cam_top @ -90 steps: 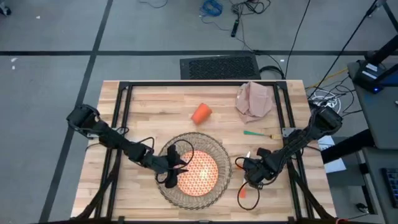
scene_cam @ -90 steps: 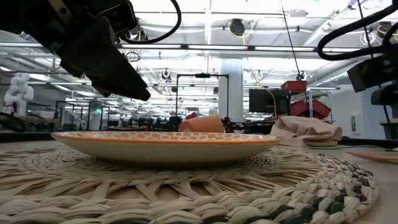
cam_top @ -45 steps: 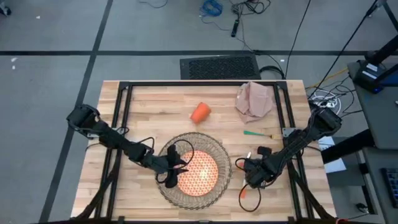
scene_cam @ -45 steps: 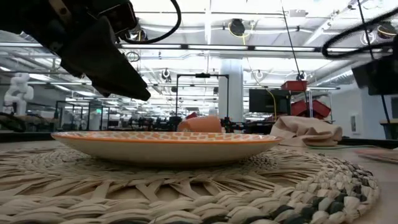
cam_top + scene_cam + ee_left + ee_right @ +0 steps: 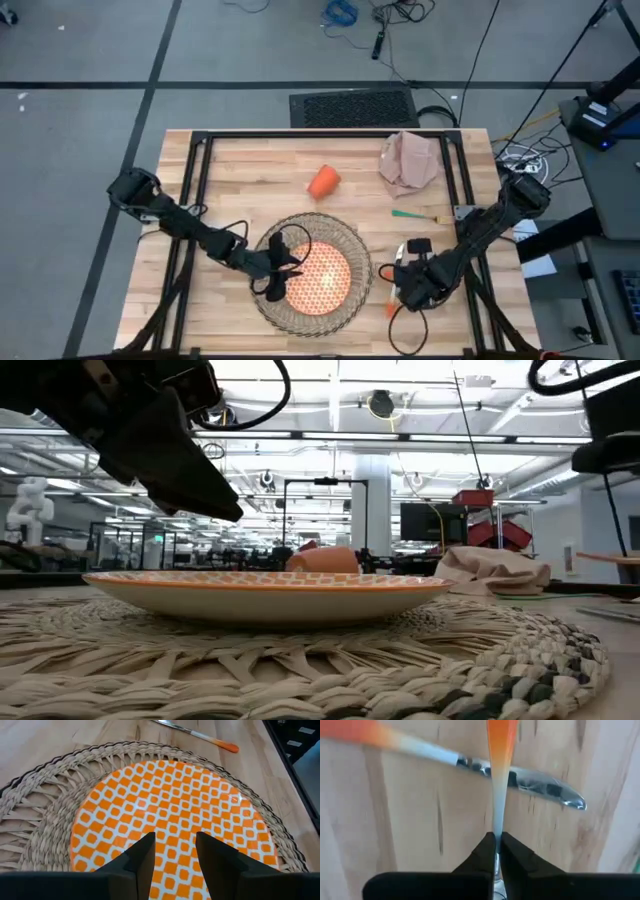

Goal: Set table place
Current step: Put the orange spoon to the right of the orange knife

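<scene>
The left gripper (image 5: pixel 283 270) hangs just above the plate (image 5: pixel 318 279), exactly where it was a second ago, its fingers (image 5: pixel 142 857) narrowly parted and empty. The plate sits centred on the wicker placemat (image 5: pixel 352 250) at the near middle of the bench (image 5: pixel 250 170). Farther back the orange cup (image 5: pixel 323 182) lies on its side, the napkin (image 5: pixel 408 162) is crumpled near the far right corner, and a green-handled utensil (image 5: pixel 418 214) lies below it.

The right gripper (image 5: pixel 403 293) is what has moved: it has risen and is now clamped on an orange-handled utensil (image 5: pixel 499 760) (another one (image 5: pixel 470 762) lies on the wood under it). That piece looks picked up, ready for placing beside the plate.
</scene>
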Action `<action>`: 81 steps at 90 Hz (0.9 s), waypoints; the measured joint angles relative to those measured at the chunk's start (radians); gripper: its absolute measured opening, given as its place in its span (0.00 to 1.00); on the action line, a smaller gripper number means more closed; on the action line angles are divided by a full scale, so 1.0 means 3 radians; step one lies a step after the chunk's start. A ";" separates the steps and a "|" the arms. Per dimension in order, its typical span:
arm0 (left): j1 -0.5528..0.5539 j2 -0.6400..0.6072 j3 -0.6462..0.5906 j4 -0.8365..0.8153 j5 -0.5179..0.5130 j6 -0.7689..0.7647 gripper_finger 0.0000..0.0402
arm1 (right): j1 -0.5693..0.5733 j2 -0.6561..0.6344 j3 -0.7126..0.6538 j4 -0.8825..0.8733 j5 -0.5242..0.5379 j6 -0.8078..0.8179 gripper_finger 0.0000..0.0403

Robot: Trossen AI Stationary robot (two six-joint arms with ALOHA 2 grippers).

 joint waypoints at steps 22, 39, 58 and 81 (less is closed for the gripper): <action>0.0000 0.0000 0.0000 0.0001 -0.0034 0.0028 0.32 | 0.0292 -0.0003 0.0101 -0.0267 -0.0033 -0.0592 0.00; 0.0001 0.0000 0.0000 -0.0001 -0.0075 0.0026 0.32 | 0.0355 -0.0004 0.0125 -0.0274 -0.0029 -0.0814 0.00; 0.0006 0.0000 0.0000 0.0001 -0.0094 0.0026 0.32 | 0.0324 0.0161 0.0248 -0.0191 -0.0028 -0.1233 0.00; 0.0006 0.0000 0.0000 0.0001 -0.0104 -0.0011 0.32 | 0.0257 0.0602 0.0490 -0.0238 -0.0021 -0.2128 0.00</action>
